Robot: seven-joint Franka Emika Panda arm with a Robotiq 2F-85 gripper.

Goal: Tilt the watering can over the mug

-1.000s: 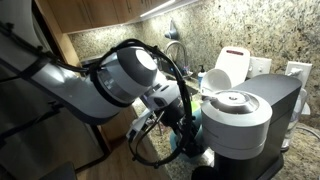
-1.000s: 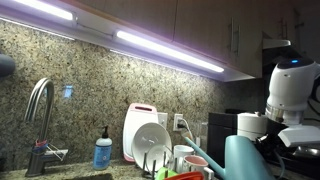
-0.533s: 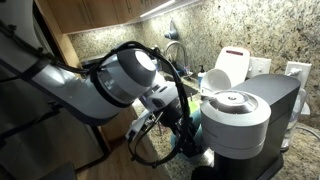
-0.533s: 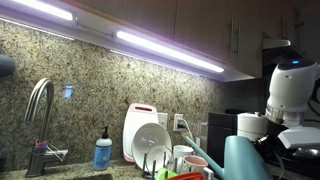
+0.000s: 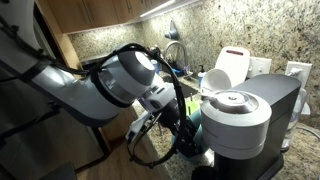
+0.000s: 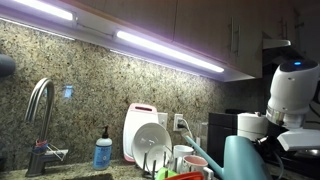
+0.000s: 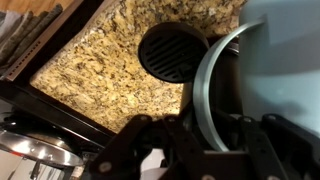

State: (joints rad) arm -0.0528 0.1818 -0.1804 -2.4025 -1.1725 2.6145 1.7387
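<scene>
The teal-blue watering can [image 6: 246,160] stands at the lower right in an exterior view, its long spout [image 6: 203,154] pointing left toward a white mug [image 6: 183,156] by the dish rack. Only a sliver of the watering can [image 5: 192,136] shows behind my arm, beside the coffee machine. In the wrist view the can's handle band [image 7: 204,92] runs between my jaws and the can's pale body [image 7: 285,60] fills the right side. My gripper [image 7: 205,130] is shut on that handle. A dark round ribbed thing [image 7: 170,52] lies on the granite below.
The grey-and-black coffee machine [image 5: 238,112] stands close against the can and gripper. A dish rack with a white plate [image 6: 152,140], a red-and-white board [image 6: 138,118], a soap bottle [image 6: 103,151] and the faucet [image 6: 40,105] line the counter. Cabinets hang overhead.
</scene>
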